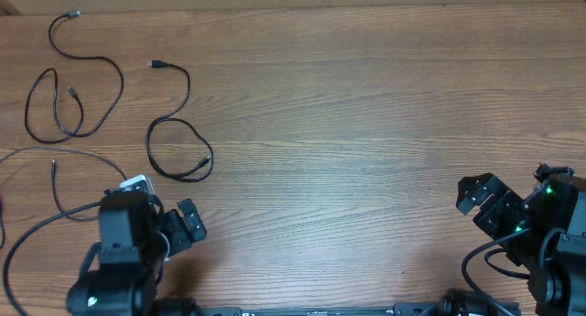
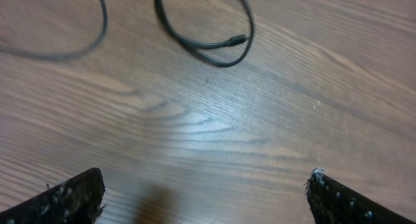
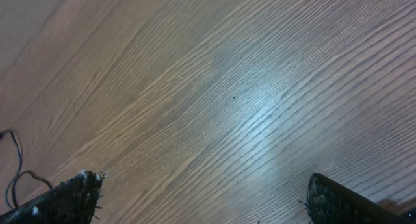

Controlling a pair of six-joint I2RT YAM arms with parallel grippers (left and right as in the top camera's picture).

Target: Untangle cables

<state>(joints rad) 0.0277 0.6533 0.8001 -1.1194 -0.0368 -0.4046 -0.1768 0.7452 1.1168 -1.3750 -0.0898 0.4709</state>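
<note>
the cables (image 1: 188, 82) lie spread over the far left of the table (image 1: 366, 124), the nearest loop just ahead of the left gripper (image 1: 165, 204), whose fingers stand wide apart and empty. they lie well apart from the right gripper (image 1: 515, 183), whose fingers also gape over bare wood. a third thin cord (image 1: 55, 183) slips under the left arm, and the right wrist view cuts off a dark strand (image 3: 12, 175) too short to identify.

Robotics lab bench: wood-grain tabletop (image 1: 366, 124), left arm (image 1: 119, 252) and right arm (image 1: 540, 229) at its near edge, thin black cables (image 2: 235, 39) loose beyond the left fingers (image 2: 71, 199).
</note>
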